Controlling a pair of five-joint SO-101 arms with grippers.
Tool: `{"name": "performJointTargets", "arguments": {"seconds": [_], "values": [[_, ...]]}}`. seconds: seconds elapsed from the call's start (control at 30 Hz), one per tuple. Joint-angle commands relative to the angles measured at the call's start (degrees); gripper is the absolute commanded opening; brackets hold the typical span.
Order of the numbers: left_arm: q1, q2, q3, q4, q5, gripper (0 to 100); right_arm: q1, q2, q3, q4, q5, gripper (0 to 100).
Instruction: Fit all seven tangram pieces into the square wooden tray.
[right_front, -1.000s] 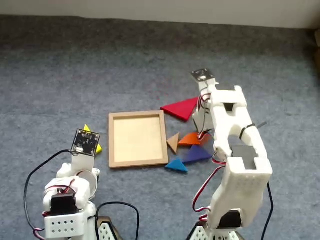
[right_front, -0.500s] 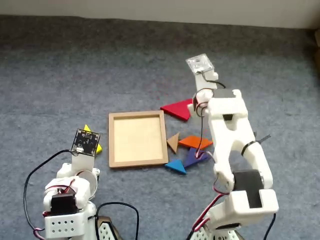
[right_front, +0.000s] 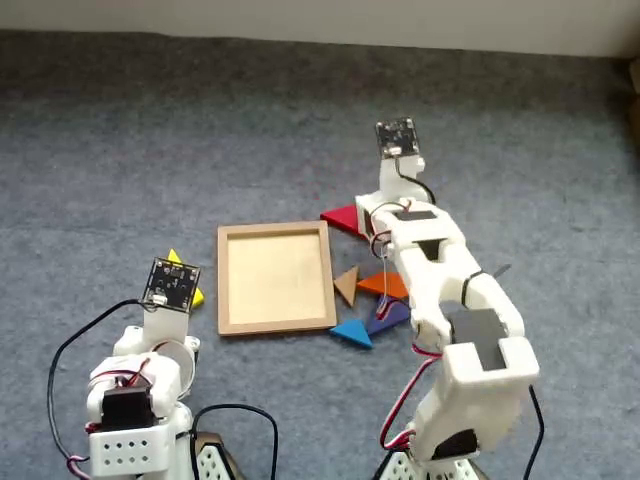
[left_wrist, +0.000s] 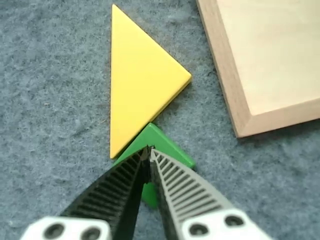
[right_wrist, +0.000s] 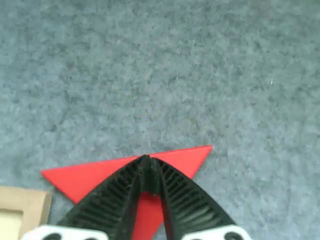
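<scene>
Red triangle (right_wrist: 90, 176) sits partly hidden beneath the closed right hand (right_wrist: 146, 160)

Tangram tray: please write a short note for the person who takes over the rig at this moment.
Left tool: shut, tips over the green piece, next to the yellow triangle, left of the wooden tray in the high view.
Right tool: shut, over the red triangle near the tray's far right corner.
Tan triangle, orange piece, purple piece and blue triangle lie on the carpet right of the tray.
Done: nothing; the tray holds no piece.
Left: all seven pieces.
</scene>
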Motion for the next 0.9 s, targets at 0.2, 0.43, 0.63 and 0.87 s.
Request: {"name": "performJointTargets", "arguments": {"seconds": [0.2,0.43,0.63,0.87], "values": [[-0.5,-0.6,1.1,0.3,0.4,2,-0.3,5.2,-1.1,-0.4,17.6,0.5],[-0.5,-0.6,1.1,0.3,0.4,2,3.2,5.1,0.1,11.9,26.2,0.5],[-0.5,-0.6,1.1,0.3,0.4,2,6.0,2.0,-3.6,20.4,26.4,0.5],[-0.5,-0.6,1.1,0.3,0.4,2,7.4,-5.1,-3.6,37.1,26.4,0.5]]}}
